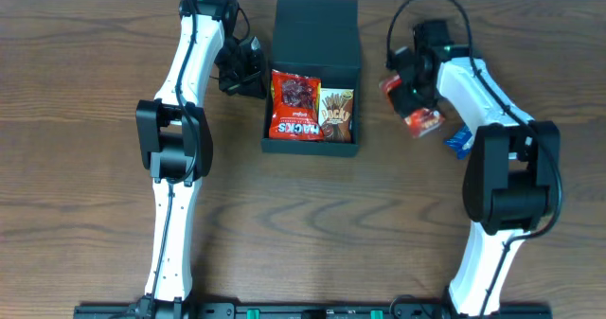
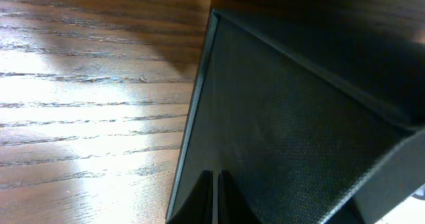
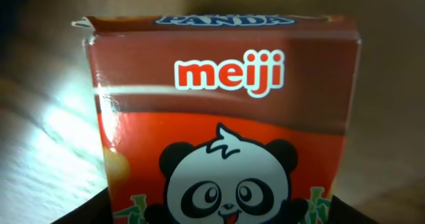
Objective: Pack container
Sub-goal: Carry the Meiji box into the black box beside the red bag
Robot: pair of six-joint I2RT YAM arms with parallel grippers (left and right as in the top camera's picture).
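Presently your right gripper [image 1: 413,90] clamps the red cardboard panda box [image 3: 222,117]; left gripper [image 2: 214,199] jaws together. That box may snag the three-o'clock wall of the dark cardboard container [image 1: 358,92].

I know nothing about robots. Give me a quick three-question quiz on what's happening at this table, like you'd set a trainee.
1. True or false: the container already holds two snacks.
2. Which brand name shows on the red panda box held in the right hand? A) meiji B) Lotte C) Glico
3. Fill in: the left hand, beside the container's left wall, is ____ (open or shut).

Key
1. True: a red bag and a Pocky box lie inside.
2. A
3. shut
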